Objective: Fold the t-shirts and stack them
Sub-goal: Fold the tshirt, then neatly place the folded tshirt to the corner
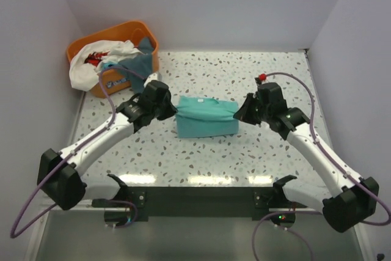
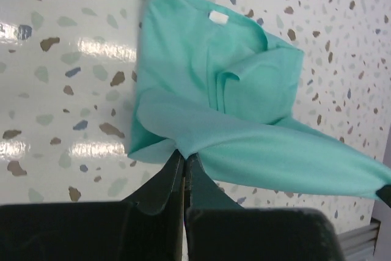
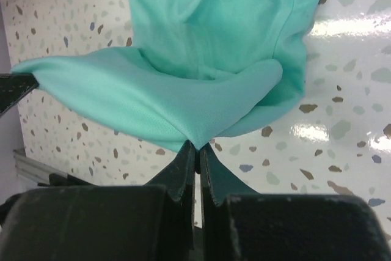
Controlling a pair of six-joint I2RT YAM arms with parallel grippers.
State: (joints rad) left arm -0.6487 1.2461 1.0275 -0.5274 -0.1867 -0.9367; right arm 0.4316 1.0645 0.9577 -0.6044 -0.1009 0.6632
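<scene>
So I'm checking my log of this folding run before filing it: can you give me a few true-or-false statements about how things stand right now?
1. The left pincer and the right pincer are each shut on the turquoise t-shirt. True.
2. That t-shirt lies in the orange basket. False: it lies on the table, between the two arms.
3. White cloth hangs over the basket's rim. True.
4. The basket stands at the table's far right corner. False: it stands at the far left corner.
</scene>
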